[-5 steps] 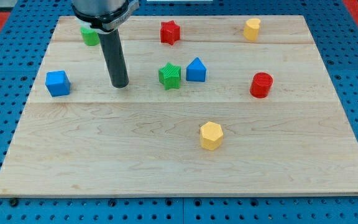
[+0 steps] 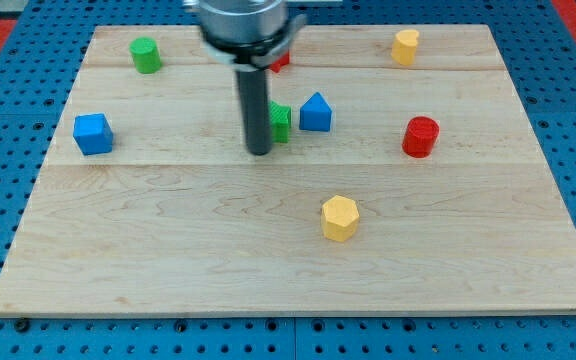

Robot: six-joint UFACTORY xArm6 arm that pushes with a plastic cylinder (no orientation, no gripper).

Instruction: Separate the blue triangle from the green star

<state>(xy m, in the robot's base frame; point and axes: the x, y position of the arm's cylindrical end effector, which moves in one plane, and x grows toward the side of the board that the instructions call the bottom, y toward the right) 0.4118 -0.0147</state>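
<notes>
The blue triangle sits near the middle of the wooden board. The green star lies just to its left, close beside it; the rod hides the star's left part. My tip rests on the board just left of and slightly below the green star, right against it or very near; I cannot tell if it touches.
A blue cube is at the left, a green cylinder at the top left. A red star is partly hidden behind the arm. A yellow block is at the top right, a red cylinder at the right, a yellow hexagon below the middle.
My tip has moved to the view's right, from the open board left of the green star to right beside it. The blocks have not visibly moved.
</notes>
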